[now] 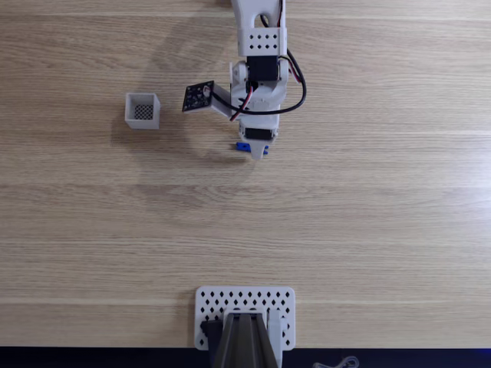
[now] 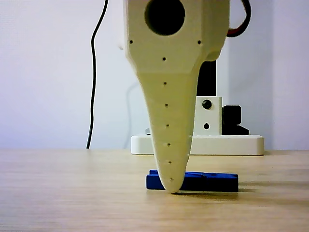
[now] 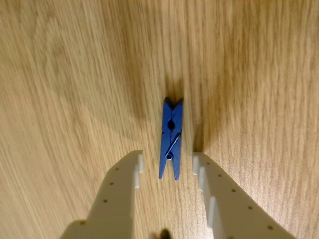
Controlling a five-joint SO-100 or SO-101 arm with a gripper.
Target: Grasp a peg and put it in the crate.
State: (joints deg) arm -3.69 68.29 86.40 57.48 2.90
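We find the gripper (image 3: 168,164) spread open in the wrist view, its two pale fingers standing on either side of the peg (image 3: 171,138) with a clear gap of bare wood on each flank, so nothing is clamped yet. The peg lies flat on the table (image 3: 65,89), its near end sitting between the fingertips and its far, notched end pointing away from them. In the other view one fingertip (image 2: 170,181) reaches down to the wood right in front of the peg (image 2: 207,181), which suggests the arm is already low enough to close; whether the tip actually touches the surface we cannot quite tell from that low angle. In the fixed view the gripper (image 1: 255,149) hangs over the far middle of the table, with slivers of the blue peg (image 1: 242,146) peeking out beneath it. The crate (image 1: 143,110) stands well apart to the left in that view, upright and with nothing inside but its dark mesh bottom. So we judge the task to be at its first step: the approach looks done, while the squeeze, the lift, the carry leftward and the drop into the crate all remain. At the near edge sits a perforated plate (image 1: 211,303). We can read no brand, label or writing anywhere.
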